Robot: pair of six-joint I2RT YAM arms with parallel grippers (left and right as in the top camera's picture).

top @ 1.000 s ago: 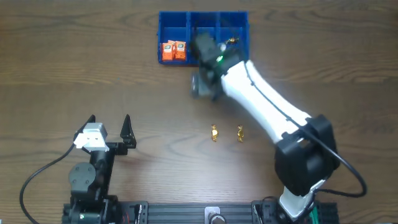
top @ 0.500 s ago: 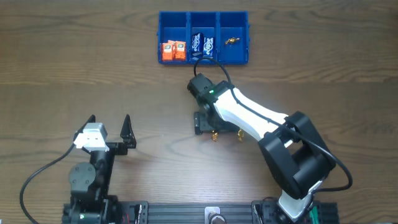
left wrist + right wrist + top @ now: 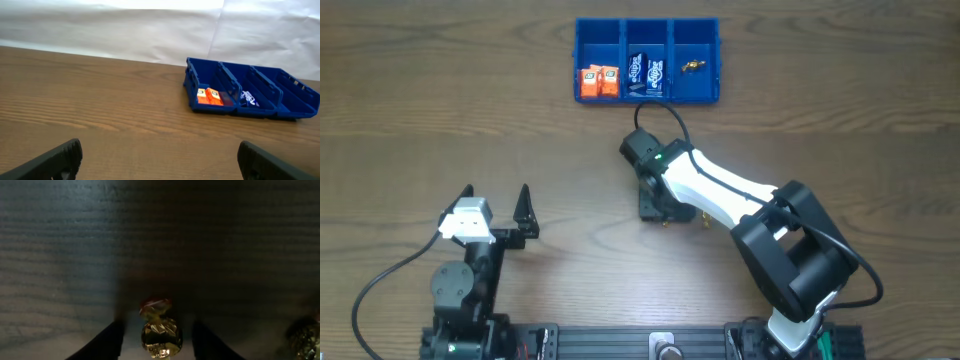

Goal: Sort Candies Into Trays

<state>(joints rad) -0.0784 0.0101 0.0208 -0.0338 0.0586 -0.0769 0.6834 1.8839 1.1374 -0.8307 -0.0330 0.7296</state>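
- Right wrist view shows you the gold-wrapped candy [image 3: 161, 335] lying on the wooden table [image 3: 60, 240], between the two fingers of the right gripper [image 3: 157, 324]. The fingers are spread, one on each side, and neither appears to touch the foil.
- Expect this piece to be very light, so weight should be no problem. The risk is that it skids or rolls away if one finger reaches it before the other.
- The foil looks smooth and crinkly, so treat it as slippery. It probably dents under a hard squeeze, though the body underneath seems firm enough for a modest pinch.
- Take hold across the round middle of the body. The twisted, reddish end pointing away from the wrist is likely thin and floppy and would give you nothing solid.
- Stay low to the table as you close, so the fingers meet the widest part rather than sliding over the top.
- Watch the second gold candy [image 3: 302, 340] lying near on the table, and keep the finger on that side from nudging it.
- Top view places the blue tray [image 3: 648, 100] well apart, at the far side of the table. It holds orange candies [image 3: 599, 82] in the left compartment, blue-and-white ones [image 3: 647, 73] in the middle and one gold candy [image 3: 693, 66] in the right.
- The left gripper [image 3: 496, 192] sits near its base, fingers spread and empty.
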